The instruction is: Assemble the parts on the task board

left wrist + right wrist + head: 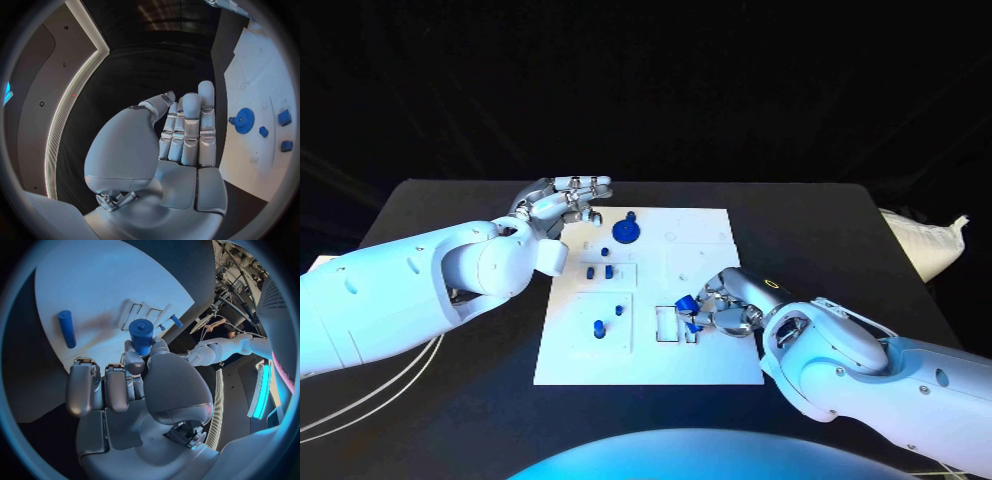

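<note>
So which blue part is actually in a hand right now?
The blue cylinder held by the right hand over the board's near right side. The gear and other pieces sit on the board untouched.

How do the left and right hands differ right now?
The right hand grips a blue cylinder; the left hand holds nothing. The right hand's fingers are curled around the part, while the left hand's fingers lie straight, side by side. The right hand sits over the task board; the left hovers at its far corner. Both are silver.
</note>
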Robot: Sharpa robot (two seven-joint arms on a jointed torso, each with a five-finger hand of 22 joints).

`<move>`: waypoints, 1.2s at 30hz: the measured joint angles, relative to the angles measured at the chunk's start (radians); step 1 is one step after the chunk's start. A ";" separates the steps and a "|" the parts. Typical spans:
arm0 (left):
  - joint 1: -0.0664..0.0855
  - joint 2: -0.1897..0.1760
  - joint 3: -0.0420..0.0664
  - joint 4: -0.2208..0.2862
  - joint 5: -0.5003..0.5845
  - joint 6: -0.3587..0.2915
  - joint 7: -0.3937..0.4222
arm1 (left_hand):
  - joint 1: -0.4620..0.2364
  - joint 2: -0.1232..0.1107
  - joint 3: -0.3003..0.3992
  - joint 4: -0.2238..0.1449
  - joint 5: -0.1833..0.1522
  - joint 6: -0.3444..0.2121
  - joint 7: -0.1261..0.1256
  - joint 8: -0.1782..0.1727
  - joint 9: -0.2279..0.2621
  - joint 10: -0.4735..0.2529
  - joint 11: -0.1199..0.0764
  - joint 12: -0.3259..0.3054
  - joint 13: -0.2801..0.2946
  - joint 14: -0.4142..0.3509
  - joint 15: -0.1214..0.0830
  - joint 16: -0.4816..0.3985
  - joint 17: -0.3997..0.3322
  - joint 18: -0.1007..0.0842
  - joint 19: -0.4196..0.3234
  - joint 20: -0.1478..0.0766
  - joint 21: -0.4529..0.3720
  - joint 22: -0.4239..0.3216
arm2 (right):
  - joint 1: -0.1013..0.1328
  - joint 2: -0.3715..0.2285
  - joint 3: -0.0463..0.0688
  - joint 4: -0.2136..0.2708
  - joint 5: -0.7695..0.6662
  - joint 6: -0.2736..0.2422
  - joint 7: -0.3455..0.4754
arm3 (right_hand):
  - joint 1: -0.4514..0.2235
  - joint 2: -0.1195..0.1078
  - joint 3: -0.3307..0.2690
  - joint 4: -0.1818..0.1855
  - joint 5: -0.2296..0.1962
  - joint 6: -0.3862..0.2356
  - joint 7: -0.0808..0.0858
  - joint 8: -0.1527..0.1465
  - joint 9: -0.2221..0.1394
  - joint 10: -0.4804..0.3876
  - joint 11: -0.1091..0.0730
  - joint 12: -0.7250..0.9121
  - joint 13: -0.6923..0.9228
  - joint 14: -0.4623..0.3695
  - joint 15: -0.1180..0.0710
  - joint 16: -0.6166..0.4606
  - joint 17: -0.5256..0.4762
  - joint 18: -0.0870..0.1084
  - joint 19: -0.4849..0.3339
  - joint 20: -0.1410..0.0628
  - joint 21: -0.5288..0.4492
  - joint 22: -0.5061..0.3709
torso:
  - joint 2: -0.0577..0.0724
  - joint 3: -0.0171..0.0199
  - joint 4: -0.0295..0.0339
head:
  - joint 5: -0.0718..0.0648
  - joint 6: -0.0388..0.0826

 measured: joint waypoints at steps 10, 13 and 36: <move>0.000 0.004 0.000 0.000 0.000 0.001 -0.001 | 0.000 0.000 0.000 0.000 0.000 0.000 0.000 0.000 0.000 0.000 0.000 0.000 0.000 0.000 0.000 0.000 0.000 0.000 0.000 0.000 0.000 0.000 | 0.007 0.050 -0.001 -0.024 0.045 0.055 -0.005 | -0.038 0.037 -0.023 0.002 -0.029 0.000 0.000 0.000 0.044 0.000 0.000 -0.005 0.010 0.000 0.000 0.000 0.001 0.000 0.000 0.000 0.004 0.002 | 0.000 -0.0001 -0.0004 | 0.002 -0.001; 0.000 0.005 0.000 0.000 0.000 0.001 -0.001 | 0.000 0.000 -0.003 -0.003 0.000 0.000 0.000 0.004 0.000 0.000 0.000 0.004 0.000 -0.002 -0.002 0.000 -0.002 0.000 0.000 0.000 0.000 -0.001 | 0.011 0.058 -0.001 -0.031 0.052 0.074 -0.007 | -0.045 0.045 -0.031 0.003 -0.040 0.003 -0.003 0.000 0.058 0.002 -0.002 -0.005 0.014 0.004 -0.004 0.000 0.001 0.000 0.000 0.000 0.004 0.003 | 0.001 0.0000 -0.0005 | 0.005 -0.001; 0.000 0.008 0.000 -0.002 0.000 0.001 -0.002 | 0.000 0.000 -0.003 -0.003 0.000 0.000 0.000 0.004 0.000 -0.004 -0.004 0.004 0.000 -0.004 -0.003 0.000 -0.002 0.000 0.000 0.000 0.000 -0.001 | 0.017 0.084 -0.002 -0.060 0.041 0.128 -0.012 | -0.159 -0.005 -0.127 0.000 -0.275 -0.009 0.001 0.004 0.103 -0.036 0.007 -0.141 -0.056 0.004 -0.004 0.004 0.003 0.000 -0.004 -0.004 -0.001 -0.012 | 0.001 0.0006 -0.0019 | 0.009 -0.006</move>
